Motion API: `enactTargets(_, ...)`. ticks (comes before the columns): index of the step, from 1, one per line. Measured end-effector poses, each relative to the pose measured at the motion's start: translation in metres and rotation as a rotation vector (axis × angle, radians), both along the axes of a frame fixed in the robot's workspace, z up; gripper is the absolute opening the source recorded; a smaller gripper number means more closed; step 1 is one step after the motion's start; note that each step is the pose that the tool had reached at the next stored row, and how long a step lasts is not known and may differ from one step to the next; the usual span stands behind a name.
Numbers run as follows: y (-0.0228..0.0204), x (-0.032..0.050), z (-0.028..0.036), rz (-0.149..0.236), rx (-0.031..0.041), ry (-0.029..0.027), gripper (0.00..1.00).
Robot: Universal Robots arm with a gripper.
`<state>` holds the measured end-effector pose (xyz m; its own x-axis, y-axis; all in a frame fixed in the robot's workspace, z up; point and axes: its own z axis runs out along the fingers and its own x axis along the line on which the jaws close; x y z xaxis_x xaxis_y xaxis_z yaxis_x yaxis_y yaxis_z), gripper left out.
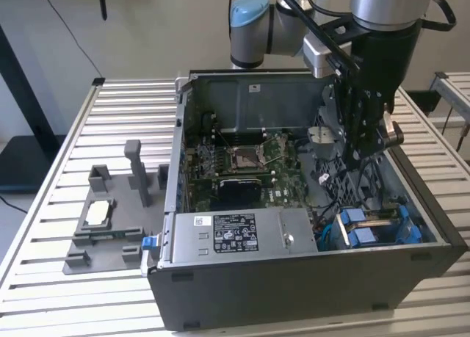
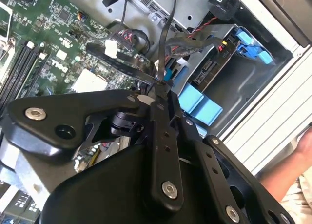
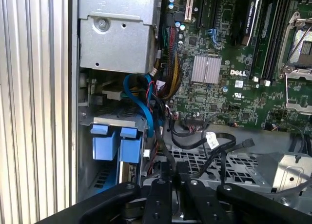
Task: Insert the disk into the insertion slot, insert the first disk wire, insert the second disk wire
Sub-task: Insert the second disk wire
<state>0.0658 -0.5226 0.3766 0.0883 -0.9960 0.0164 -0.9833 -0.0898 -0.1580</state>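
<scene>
The disk (image 1: 376, 221) sits in the insertion slot (image 1: 345, 238) at the near corner of the dark case, on the exterior view's right, with blue tabs (image 1: 355, 217) over it. My gripper (image 1: 362, 159) reaches down into the case just behind that slot. In the second wrist view my gripper (image 2: 161, 87) is shut on a thin black wire (image 2: 165, 43) that runs away over the case floor, beside the slot's blue tabs (image 2: 199, 104). The first wrist view shows my gripper (image 3: 173, 177) pinching the same black wire (image 3: 163, 148) next to the blue tabs (image 3: 116, 145).
The motherboard (image 1: 242, 161) fills the case's middle, and a silver box with a white sticker (image 1: 235, 234) lies along its near wall. A grey fixture (image 1: 110, 219) stands on the slatted table at the exterior view's left. Loose cables (image 3: 146, 102) crowd the slot. A person's arm (image 2: 292, 160) is near the case.
</scene>
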Motion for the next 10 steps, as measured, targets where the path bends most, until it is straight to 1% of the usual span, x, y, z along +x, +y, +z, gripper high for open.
enactTargets(1,0.0,0.0002,0.0,0.0,-0.0002,0.001,0.16)
enactTargets(2,0.0,0.0008,-0.0001,0.0,-0.0003,0.0048,0.16)
enactTargets(3,-0.0001,0.0019,-0.0003,0.0,-0.0003,0.0107,0.16)
enactTargets(4,0.0,0.0039,-0.0004,0.0,-0.0007,0.0243,0.16)
enactTargets(5,-0.0001,0.0056,-0.0005,0.0,-0.001,0.0365,0.16)
enactTargets(8,-0.001,0.0115,-0.0009,0.0,-0.0013,0.0668,0.16)
enactTargets(10,-0.0022,0.0155,-0.0013,0.0,-0.0013,0.0834,0.16)
